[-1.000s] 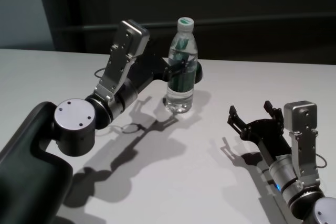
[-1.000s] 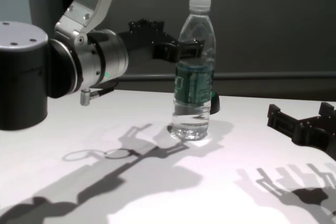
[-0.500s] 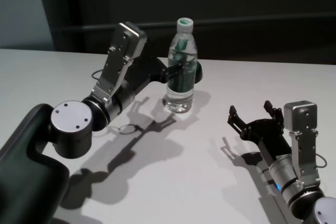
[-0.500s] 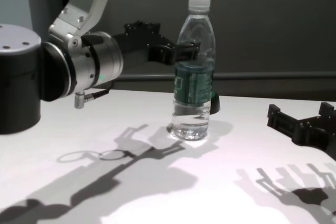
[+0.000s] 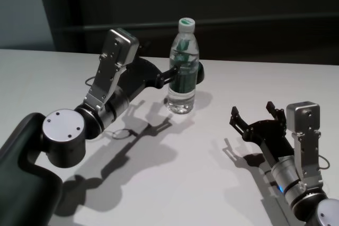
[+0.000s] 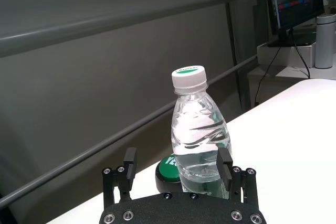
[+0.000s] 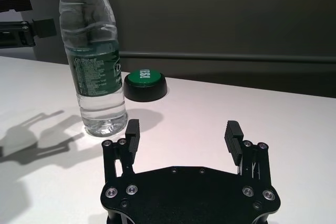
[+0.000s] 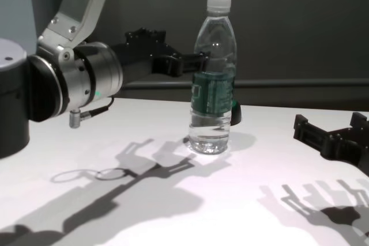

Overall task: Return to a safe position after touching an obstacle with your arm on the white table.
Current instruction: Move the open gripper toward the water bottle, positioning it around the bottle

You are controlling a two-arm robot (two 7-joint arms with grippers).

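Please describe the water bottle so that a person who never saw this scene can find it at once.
On the white table, look toward the far edge, near the middle. There stands the water bottle, upright, just beyond the left tool. It is tall and clear with a white cap and green label, unlike the low, dark button with a green top behind it.

"YES!" on green button (image 7: 145, 75)

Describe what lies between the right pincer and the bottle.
Only bare white table, with shadows, lies between the right pincer and the bottle; right wrist view shows it.
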